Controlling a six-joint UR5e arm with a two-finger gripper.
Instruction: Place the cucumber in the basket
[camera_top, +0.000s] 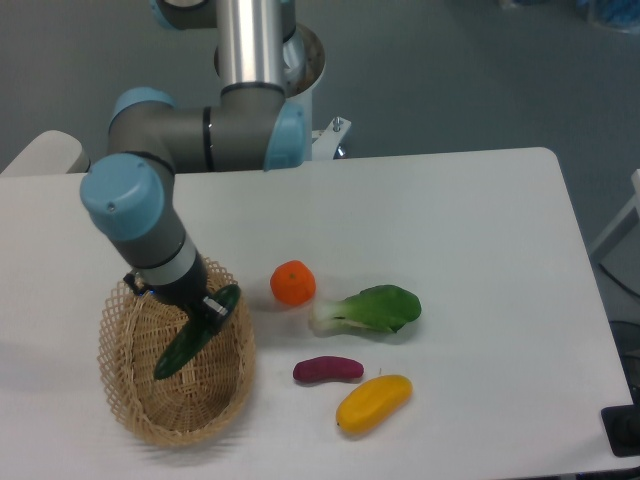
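Note:
The dark green cucumber (190, 339) hangs tilted over the inside of the woven wicker basket (228, 392) at the table's front left. My gripper (213, 305) is shut on the cucumber's upper end, just above the basket's right side. The cucumber's lower tip points down-left toward the basket floor; whether it touches the weave I cannot tell. The fingers are mostly hidden behind the wrist and the cucumber.
An orange (293, 282) lies right of the basket. A leafy bok choy (375, 309), a purple eggplant (328, 370) and a yellow vegetable (373, 403) lie further right, toward the front. The arm's elbow (200, 140) reaches over the table's back left.

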